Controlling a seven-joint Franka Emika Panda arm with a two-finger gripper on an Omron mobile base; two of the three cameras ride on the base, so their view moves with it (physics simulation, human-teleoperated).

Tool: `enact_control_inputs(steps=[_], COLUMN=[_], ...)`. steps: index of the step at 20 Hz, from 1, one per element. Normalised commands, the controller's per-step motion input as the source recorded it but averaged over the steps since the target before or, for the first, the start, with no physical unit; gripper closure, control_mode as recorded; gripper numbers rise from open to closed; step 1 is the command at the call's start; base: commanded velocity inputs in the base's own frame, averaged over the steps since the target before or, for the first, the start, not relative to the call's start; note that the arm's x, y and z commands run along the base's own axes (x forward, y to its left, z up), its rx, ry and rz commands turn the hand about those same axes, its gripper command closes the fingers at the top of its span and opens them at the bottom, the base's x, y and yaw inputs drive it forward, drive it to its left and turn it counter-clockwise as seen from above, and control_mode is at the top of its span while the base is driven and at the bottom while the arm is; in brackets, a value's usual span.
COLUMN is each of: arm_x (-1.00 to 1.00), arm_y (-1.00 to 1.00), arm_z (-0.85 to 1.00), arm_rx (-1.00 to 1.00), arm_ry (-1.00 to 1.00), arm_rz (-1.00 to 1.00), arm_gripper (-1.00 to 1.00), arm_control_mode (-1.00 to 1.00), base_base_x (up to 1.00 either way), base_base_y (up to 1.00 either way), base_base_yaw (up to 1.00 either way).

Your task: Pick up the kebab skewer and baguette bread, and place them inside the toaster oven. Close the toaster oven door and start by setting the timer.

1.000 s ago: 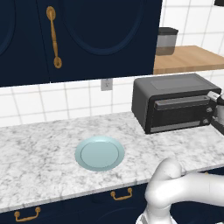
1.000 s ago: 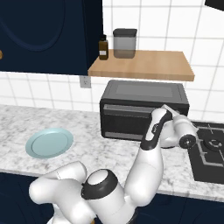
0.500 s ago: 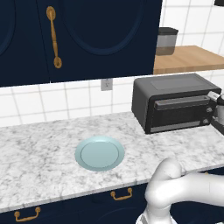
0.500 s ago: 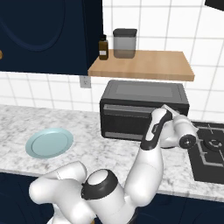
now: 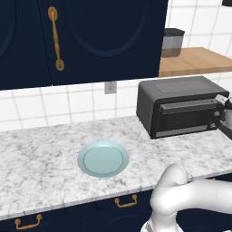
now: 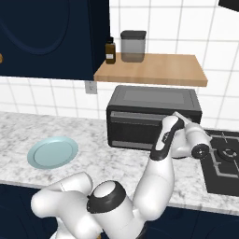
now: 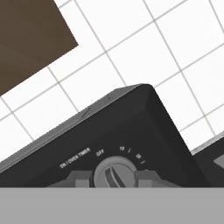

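Note:
The toaster oven (image 5: 181, 111) (image 6: 149, 116) stands on the counter against the tiled wall. The toaster oven door (image 5: 186, 118) is closed, with its bar handle along the top. My gripper (image 7: 114, 177) is at the oven's right-hand controls. Its two fingertips (image 7: 78, 179) press on either side of the round timer knob (image 7: 114, 171), shut on it. From the left base view my hand (image 5: 225, 108) sits at the right edge, against the oven's front. The kebab skewer and the baguette bread are out of view.
A pale blue plate (image 5: 103, 158) (image 6: 52, 151) lies on the marble counter left of the oven. A wooden shelf (image 6: 151, 69) above the oven carries a dark jar (image 6: 133, 45) and a small bottle (image 6: 110, 50). A black stovetop (image 6: 224, 158) lies right of the oven.

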Motion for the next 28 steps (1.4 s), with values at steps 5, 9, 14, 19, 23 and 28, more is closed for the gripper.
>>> enact_control_inputs(steps=[5, 9, 14, 19, 23, 28], arm_x=[0.0, 0.0, 0.0, 0.0, 0.0, 0.0], arm_y=[0.0, -0.09, -0.06, 0.0, 0.0, 0.0], arm_z=[-0.01, 0.0, 0.0, -0.05, -0.08, -0.07], arm_rx=[0.03, 0.11, 0.17, 0.17, 0.19, 0.25], arm_ry=[0.0, 0.0, 0.0, 0.0, 0.0, -0.01], arm_rz=[0.0, 0.0, 0.0, 0.0, 0.0, 0.0], arm_gripper=[1.0, 1.0, 1.0, 1.0, 1.0, 1.0], arm_control_mode=[-1.0, -1.0, -1.0, -1.0, -1.0, -1.0], base_base_x=[0.0, 0.0, 0.0, 0.0, 0.0, 0.0], base_base_y=[0.0, 0.0, 0.0, 0.0, 0.0, 0.0], base_base_yaw=[0.0, 0.0, 0.0, 0.0, 0.0, 0.0])
